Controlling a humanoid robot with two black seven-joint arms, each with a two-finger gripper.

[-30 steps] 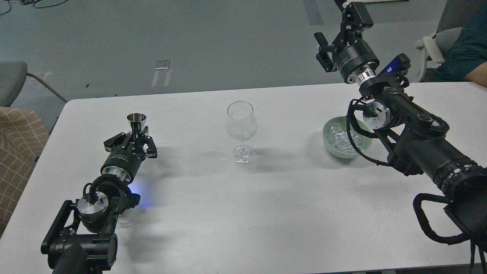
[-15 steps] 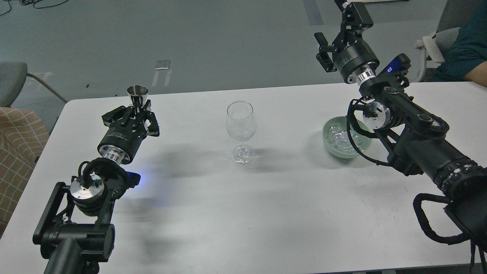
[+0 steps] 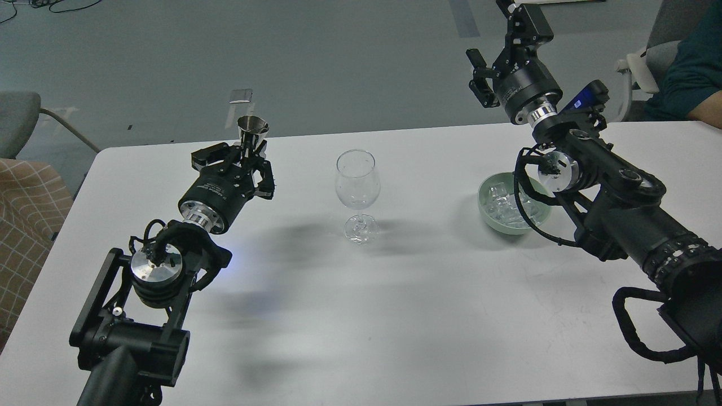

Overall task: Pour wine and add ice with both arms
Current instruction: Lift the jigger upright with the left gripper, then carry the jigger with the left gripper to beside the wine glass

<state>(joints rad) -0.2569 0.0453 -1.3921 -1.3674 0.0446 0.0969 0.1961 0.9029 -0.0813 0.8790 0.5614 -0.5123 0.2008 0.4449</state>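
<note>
Small conical steel measuring cup (image 3: 252, 128): polished metal, glossy
Clear stemmed wine glass (image 3: 356, 192): smooth glass
Pale green round bowl (image 3: 487, 210): matt
White table (image 3: 395, 316): smooth, matt

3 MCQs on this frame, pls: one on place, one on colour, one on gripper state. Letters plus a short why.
1. Where is the green bowl relative to the wine glass?
A. On the side of the robot's right arm
B. On the side of its left arm
C. Directly in front of the glass, nearer the robot

2. What colour is the bowl that holds the ice?
A. Red
B. Pale green
C. Black

3. What is the left gripper doing?
A. Hanging open and empty
B. Resting flat on the table
C. Shut on the metal jigger, held upright above the table

Answers:
1 A: the bowl sits under the right arm's forearm, across the glass from the left arm.
2 B: its rim and wall are pale green, with clear cubes inside.
3 C: the fingers close on the jigger's waist, cup mouth up.
</note>
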